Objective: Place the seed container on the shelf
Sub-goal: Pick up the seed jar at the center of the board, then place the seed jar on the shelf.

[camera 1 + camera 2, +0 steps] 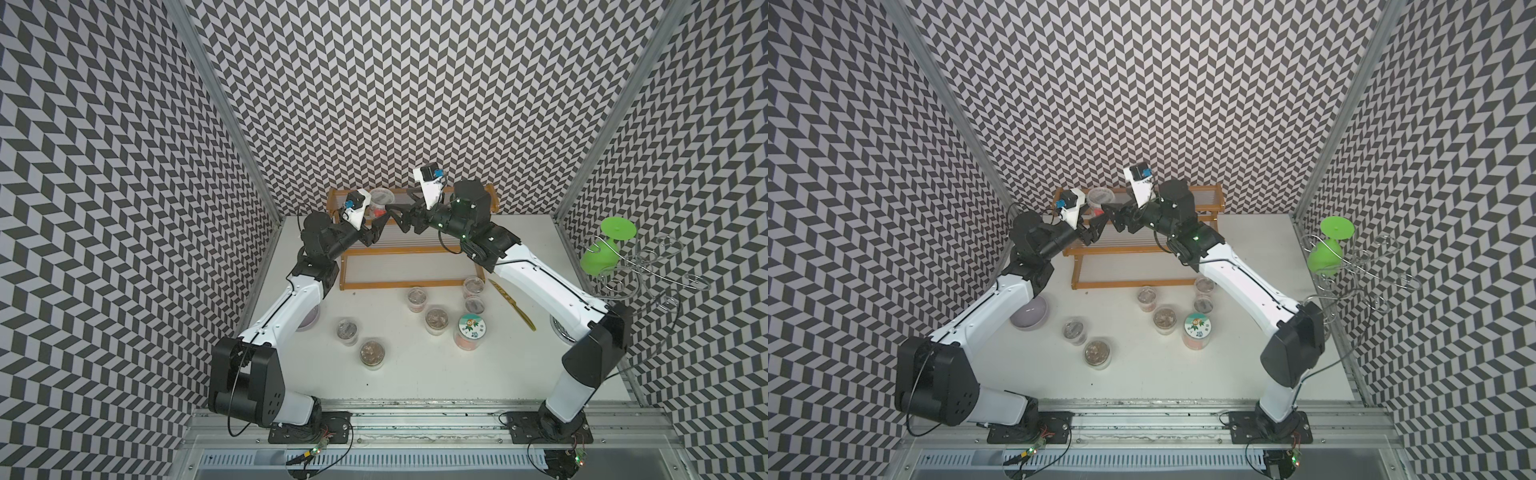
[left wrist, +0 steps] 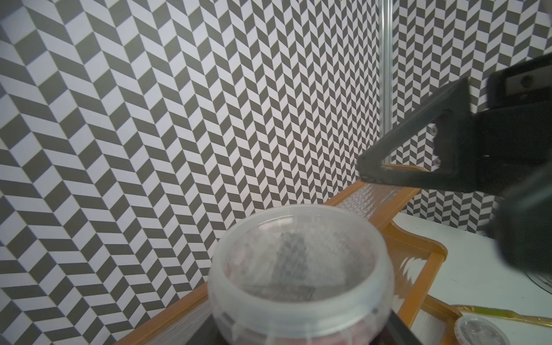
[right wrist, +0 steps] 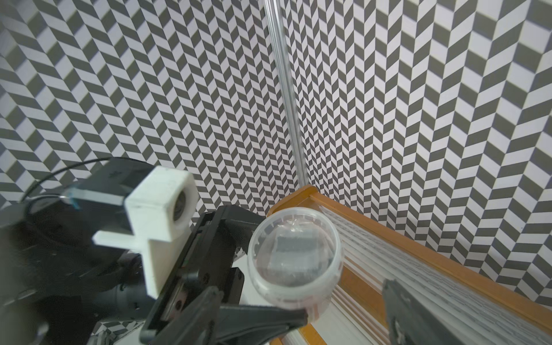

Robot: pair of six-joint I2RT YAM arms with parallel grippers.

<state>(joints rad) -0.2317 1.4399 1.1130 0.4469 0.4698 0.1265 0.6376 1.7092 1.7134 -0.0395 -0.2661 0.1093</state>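
The left gripper (image 2: pixel 303 330) was opening around the clear seed container (image 3: pixel 294 257), which sat between its jaws at the left end of the shelf's (image 1: pixel 411 284) top tier. Whether it rested there could not be told. The right gripper (image 3: pixel 346 301) had its jaws apart, with the container just beside one fingertip. Much nearer the robot's base than both grippers' jaws, a labelled tub (image 1: pixel 473 328) carried a flower picture, its print too small to read.

Robotics lab test cell: a left arm (image 1: pixel 286 303) and a right arm (image 1: pixel 540 282) stand bolted to an aluminium rail (image 1: pixel 415 415) at the near edge of a white worktop (image 1: pixel 415 374), enclosed by chevron-patterned walls (image 1: pixel 374 83) on metal framing (image 1: pixel 232 124).
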